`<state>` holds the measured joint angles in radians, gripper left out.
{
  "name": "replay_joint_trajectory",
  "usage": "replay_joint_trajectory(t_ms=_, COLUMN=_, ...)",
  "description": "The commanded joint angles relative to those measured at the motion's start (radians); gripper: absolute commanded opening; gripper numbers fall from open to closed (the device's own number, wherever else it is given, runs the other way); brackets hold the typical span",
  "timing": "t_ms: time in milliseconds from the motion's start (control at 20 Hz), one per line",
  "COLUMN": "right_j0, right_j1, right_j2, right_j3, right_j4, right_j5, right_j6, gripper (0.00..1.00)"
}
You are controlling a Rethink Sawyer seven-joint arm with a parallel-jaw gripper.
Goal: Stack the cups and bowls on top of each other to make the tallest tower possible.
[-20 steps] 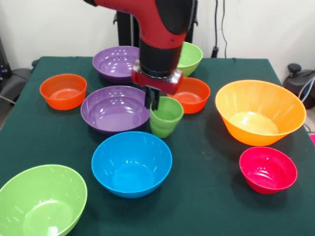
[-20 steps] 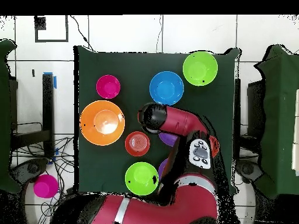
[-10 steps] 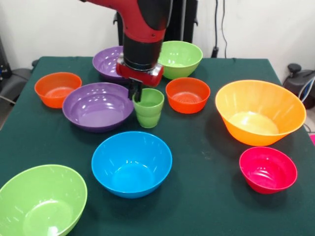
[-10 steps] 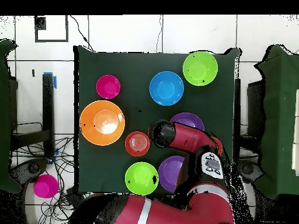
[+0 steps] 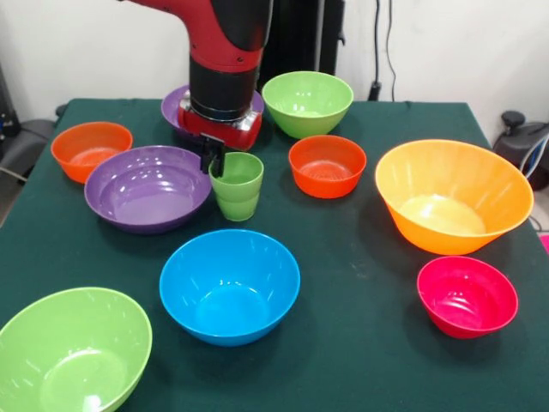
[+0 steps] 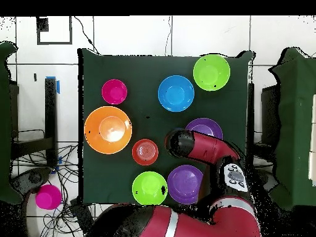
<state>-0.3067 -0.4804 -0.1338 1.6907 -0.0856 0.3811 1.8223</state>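
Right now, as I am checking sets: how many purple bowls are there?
2: the large purple bowl left of the cup, and the far purple bowl partly behind the arm.

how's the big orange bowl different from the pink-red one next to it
The large orange bowl is much wider and taller than the small pink-red bowl. In the front view, the orange bowl sits farther back on the table, the pink-red one nearer the camera. The orange one's bottom looks pale; the pink-red one's is evenly coloured. Both are upright, empty, glossy and untouched by the arm.

cup (image 5: 237, 185) upright on counter (image 5: 360, 335) | wide bowl (image 5: 147, 187) touching its left | small bowl (image 5: 327, 166) right, apart | deep bowl (image 5: 229, 287) in front
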Motion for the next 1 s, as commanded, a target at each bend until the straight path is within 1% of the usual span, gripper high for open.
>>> replay_joint_trajectory(t_ms=50, right_j0=-0.019, right_j1=0.065, right_j2=0.097, right_j3=-0.045, right_j4=-0.101, right_j5=-0.047, right_j6=-0.027, gripper=0.0)
replay_joint_trajectory(t_ms=400, right_j0=-0.047, right_j1=0.041, right_j2=0.088, right_j3=-0.083, right_j4=-0.13, right_j5=0.004, right_j6=-0.067, gripper=0.0)
replay_joint_trajectory(t_ms=750, right_j0=-0.054, right_j1=0.041, right_j2=0.093, right_j3=-0.092, right_j4=-0.149, right_j5=0.004, right_j6=-0.054, gripper=0.0)
replay_joint_trajectory(t_ms=1000, right_j0=-0.087, right_j1=0.045, right_j2=0.11, right_j3=-0.15, right_j4=-0.173, right_j5=0.042, right_j6=-0.102, gripper=0.0)
